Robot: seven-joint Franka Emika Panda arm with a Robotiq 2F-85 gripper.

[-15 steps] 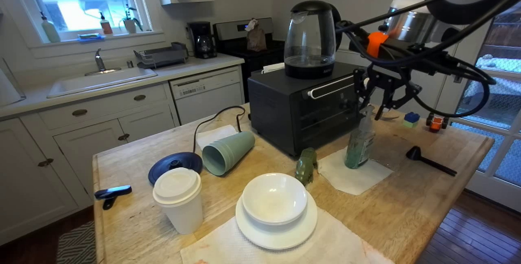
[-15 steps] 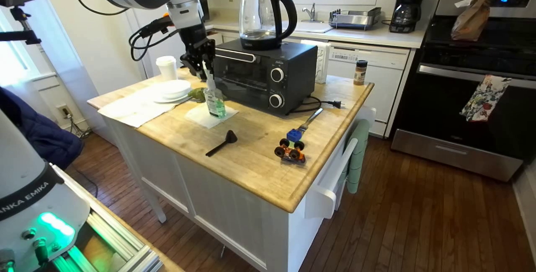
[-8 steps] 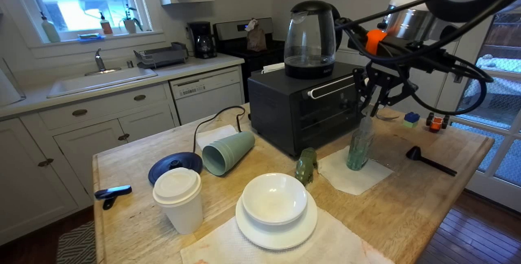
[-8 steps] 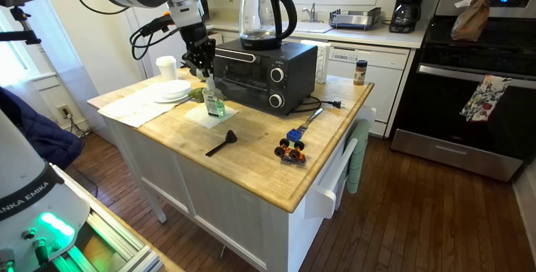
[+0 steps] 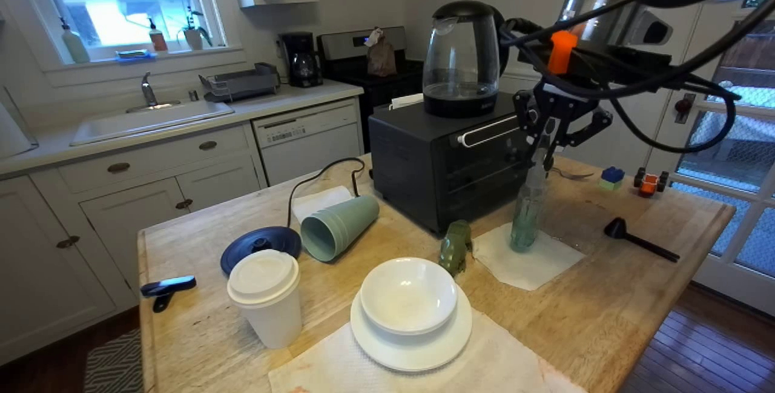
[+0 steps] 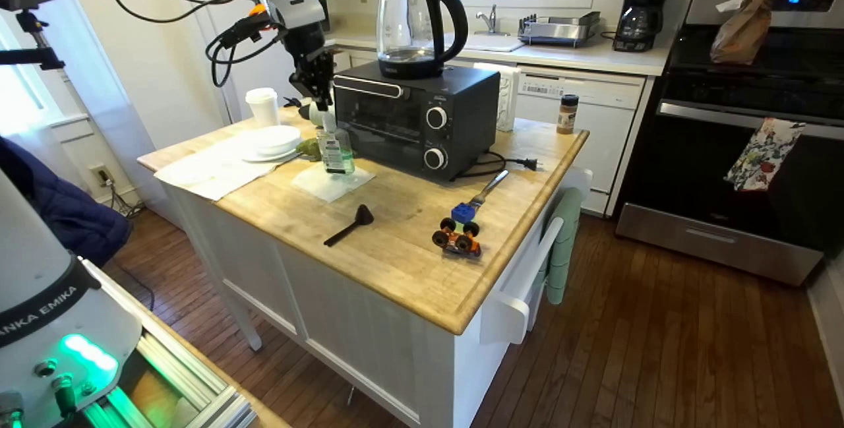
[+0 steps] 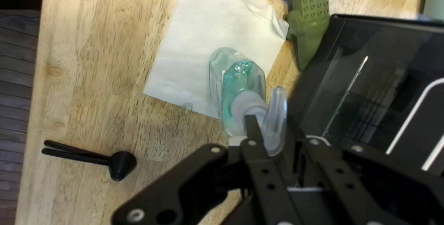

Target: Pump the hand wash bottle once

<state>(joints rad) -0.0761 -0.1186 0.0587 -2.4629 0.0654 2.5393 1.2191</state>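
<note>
The gripper (image 7: 272,121) is clenched on the pump of the hand wash bottle (image 7: 242,76), its fingers (image 7: 254,129) set on either side of the translucent nozzle (image 7: 276,114), above the white collar (image 7: 247,103). The bottle is located over the paper towel (image 7: 222,17), just in front of the toaster oven (image 5: 445,163), and shows a slight lean in both exterior views. Likely faults from this position: a press off the pump axis may tip the bottle or skid its base, since loose paper offers little resistance; fingers pinching smooth plastic may slide down without driving the plunger; upward wrist travel would lift the bottle instead of pumping it; a repeated press would exceed the single stroke specified. Obscured items: the finger contact faces are largely hidden in the wrist view by the nozzle and the fingers themselves, so plunger height cannot be read. The base is seen only obliquely; whether it bears on the towel or hangs just clear cannot be determined. The label (image 6: 334,159) is too blurred to read, and the arm (image 6: 297,2) is cut off by the upper edge of both exterior views.
</note>
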